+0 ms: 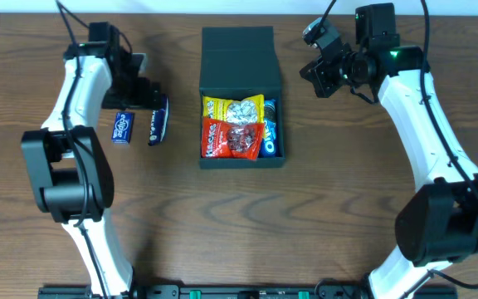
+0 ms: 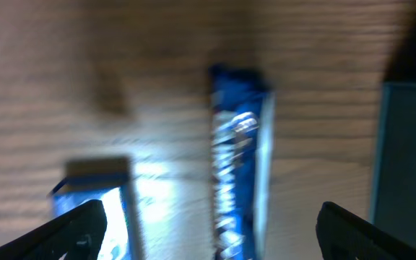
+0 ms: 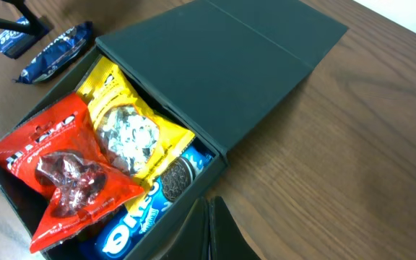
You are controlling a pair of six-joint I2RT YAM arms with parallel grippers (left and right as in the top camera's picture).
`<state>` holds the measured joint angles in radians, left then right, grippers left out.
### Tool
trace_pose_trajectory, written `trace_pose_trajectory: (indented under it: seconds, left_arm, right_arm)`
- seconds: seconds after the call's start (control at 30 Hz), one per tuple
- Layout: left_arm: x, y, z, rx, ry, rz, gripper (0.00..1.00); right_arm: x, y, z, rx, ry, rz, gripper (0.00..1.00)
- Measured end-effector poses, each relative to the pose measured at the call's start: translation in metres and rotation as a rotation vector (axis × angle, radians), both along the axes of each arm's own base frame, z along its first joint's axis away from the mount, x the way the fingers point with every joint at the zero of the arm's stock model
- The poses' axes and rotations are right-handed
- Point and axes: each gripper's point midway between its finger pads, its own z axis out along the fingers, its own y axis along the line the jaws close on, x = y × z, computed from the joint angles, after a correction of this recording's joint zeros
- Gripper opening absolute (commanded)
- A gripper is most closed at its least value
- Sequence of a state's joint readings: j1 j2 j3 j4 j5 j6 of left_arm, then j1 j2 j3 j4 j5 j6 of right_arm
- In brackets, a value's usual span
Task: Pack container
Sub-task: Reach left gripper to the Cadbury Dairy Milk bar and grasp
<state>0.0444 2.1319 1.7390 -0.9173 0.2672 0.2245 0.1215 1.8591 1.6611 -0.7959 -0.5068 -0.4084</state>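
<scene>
The dark teal container (image 1: 242, 161) sits open at table centre, its flap lid (image 1: 239, 56) lying back; it also shows in the right wrist view (image 3: 230, 72). Inside lie a red packet (image 1: 229, 138), a yellow packet (image 1: 235, 109) and a blue Oreo packet (image 1: 270, 129). Left of it on the table lie a long blue packet (image 1: 158, 119) (image 2: 240, 166) and a small blue packet (image 1: 123, 127) (image 2: 100, 202). My left gripper (image 1: 139, 91) (image 2: 211, 231) is open, above both blue packets. My right gripper (image 1: 322, 75) (image 3: 209, 231) is shut and empty, just right of the container.
The brown wooden table (image 1: 347, 208) runs all around the container. The container's wall shows at the right edge of the left wrist view (image 2: 406, 166). The two blue packets lie at the top left of the right wrist view (image 3: 53, 50).
</scene>
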Motion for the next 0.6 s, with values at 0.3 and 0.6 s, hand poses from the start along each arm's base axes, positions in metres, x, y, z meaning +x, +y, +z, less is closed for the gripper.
trace_pose_trajectory:
  seconds: [0.3,0.6]
  left_arm:
    - [0.021,-0.035,-0.015,0.056,-0.073,-0.110,0.83]
    - [0.020,-0.025,-0.054,0.072,-0.007,-0.080,0.75]
  right_arm:
    - [0.000,0.000,0.000,0.011,0.016,-0.023,0.01]
    - [0.000,0.000,0.000,0.021,0.031,-0.043,0.02]
